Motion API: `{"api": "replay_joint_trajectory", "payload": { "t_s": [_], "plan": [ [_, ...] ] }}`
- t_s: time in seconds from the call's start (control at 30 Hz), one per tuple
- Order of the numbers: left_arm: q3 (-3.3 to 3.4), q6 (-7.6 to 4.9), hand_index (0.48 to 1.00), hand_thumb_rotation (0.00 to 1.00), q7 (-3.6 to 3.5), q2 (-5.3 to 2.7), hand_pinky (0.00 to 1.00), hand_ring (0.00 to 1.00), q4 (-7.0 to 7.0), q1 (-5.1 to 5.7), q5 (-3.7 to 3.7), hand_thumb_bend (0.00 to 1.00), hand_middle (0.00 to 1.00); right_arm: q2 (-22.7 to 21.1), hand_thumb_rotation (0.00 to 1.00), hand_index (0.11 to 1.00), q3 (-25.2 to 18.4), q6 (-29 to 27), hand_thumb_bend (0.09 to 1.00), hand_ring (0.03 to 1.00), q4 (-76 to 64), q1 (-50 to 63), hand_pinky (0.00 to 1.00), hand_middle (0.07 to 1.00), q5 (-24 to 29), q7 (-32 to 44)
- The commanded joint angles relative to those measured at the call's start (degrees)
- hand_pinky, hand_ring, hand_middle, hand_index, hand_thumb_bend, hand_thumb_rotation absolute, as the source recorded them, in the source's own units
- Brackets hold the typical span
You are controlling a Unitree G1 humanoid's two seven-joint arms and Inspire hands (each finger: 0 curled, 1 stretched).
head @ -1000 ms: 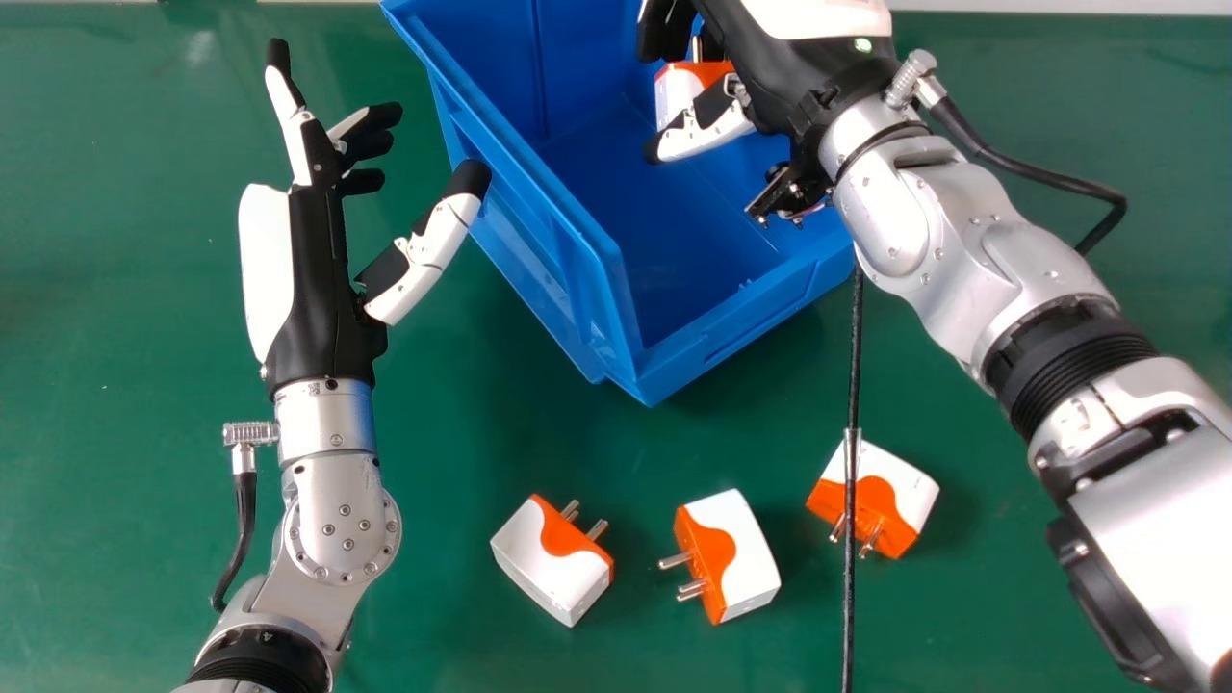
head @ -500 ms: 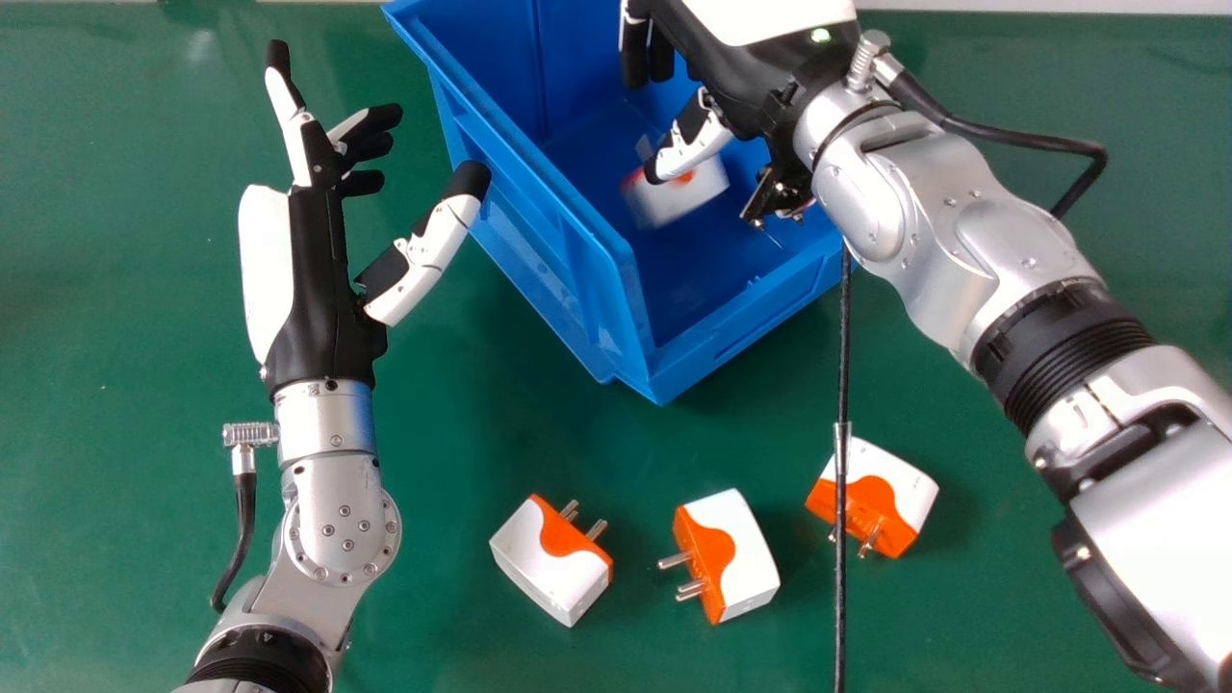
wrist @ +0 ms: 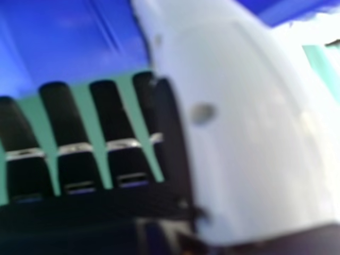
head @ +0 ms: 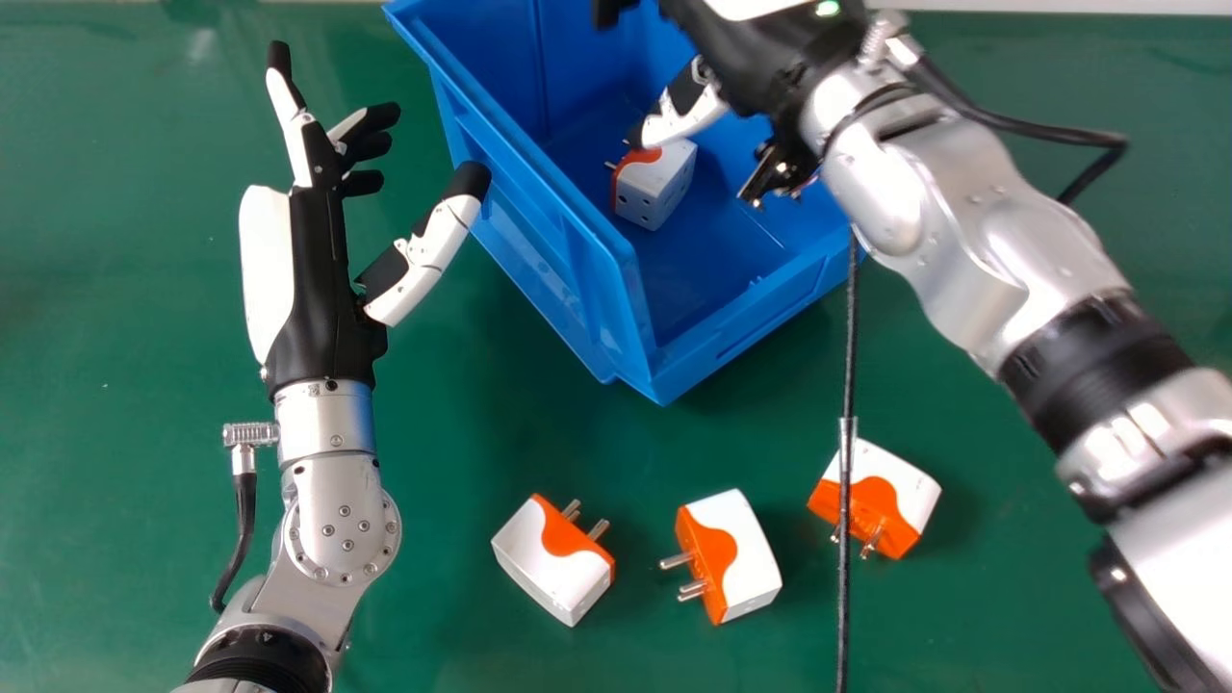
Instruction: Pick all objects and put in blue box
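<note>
Plug adapter (head: 664,183), dropped from right hand (head: 746,63), now resting in blue box (head: 539,255)

The left hand (head: 318,289) and right hand (head: 756,58) are black and white; silver forearms (head: 322,419) carry screws (head: 347,545), ribbed black bands (head: 1097,371), black cables (head: 243,539).

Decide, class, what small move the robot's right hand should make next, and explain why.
The right hand should probably lift clear of the box and head for the rightmost plug. Its fingers are straight and hold nothing, and a plug lies in the box, while the rightmost plug lies on the table, on the right arm's side.
</note>
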Motion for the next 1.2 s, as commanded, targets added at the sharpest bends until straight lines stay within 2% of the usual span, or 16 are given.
{"api": "replay_joint_trajectory", "payload": {
  "t_s": [0.0,0.23,0.33,0.4,0.57,0.7,0.87,1.0,1.17],
  "plan": [
    [0.04,-1.13,0.813,0.61,0.45,0.29,0.72,0.79,-0.49,-0.76,-0.16,0.73,0.80,-2.0,0.41,1.000,-3.7,1.1,1.000,1.000,-9.9,4.0,1.00,1.000,1.9,0.0],
    [0.05,-1.10,0.812,0.61,0.58,0.19,0.72,0.79,-0.45,-0.90,-0.16,0.73,0.80,-4.1,0.41,1.000,-12.3,2.1,1.000,1.000,-36.4,21.7,1.00,1.000,6.3,2.4],
    [0.11,-0.96,0.812,0.61,0.37,0.24,0.72,0.79,-0.48,-1.01,-0.28,0.73,0.80,-3.7,0.43,1.000,-16.1,-2.7,1.000,1.000,-46.3,35.3,1.00,1.000,8.4,-2.1],
    [0.20,-0.90,0.812,0.61,0.13,0.24,0.73,0.79,-0.57,-1.06,-0.47,0.73,0.80,-3.6,0.47,1.000,-17.2,-7.1,1.000,1.000,-46.6,41.1,1.00,1.000,8.7,-5.6],
    [0.13,-0.96,0.813,0.61,0.14,0.35,0.73,0.79,-1.06,-0.80,-0.61,0.73,0.80,-3.3,0.48,1.000,-18.7,-17.9,1.000,1.000,-42.6,55.7,0.99,1.000,7.8,-14.3],
    [0.42,-1.14,0.814,0.61,-0.15,0.64,0.73,0.79,-1.05,-0.72,-1.01,0.73,0.80,-3.1,0.45,1.000,-18.0,-21.2,1.000,1.000,-39.1,65.7,0.96,1.000,8.2,-15.3],
    [0.76,-1.45,0.815,0.60,-0.33,0.81,0.73,0.78,-1.24,-0.68,-1.45,0.73,0.80,-2.1,0.45,1.000,-16.9,-21.6,1.000,1.000,-31.9,67.4,0.94,1.000,6.9,-16.3],
    [0.92,-1.70,0.812,0.60,-1.16,0.99,0.73,0.78,-1.17,-0.64,-2.20,0.73,0.80,-1.3,0.45,1.000,-15.6,-20.9,1.000,1.000,-23.0,64.3,0.96,1.000,6.2,-16.8],
    [0.92,-1.75,0.814,0.60,-1.56,1.28,0.73,0.78,-1.51,-0.42,-1.92,0.73,0.80,-2.1,0.46,1.000,-14.5,-15.3,1.000,1.000,-20.8,62.0,0.96,1.000,6.1,-10.6]
  ]
}}
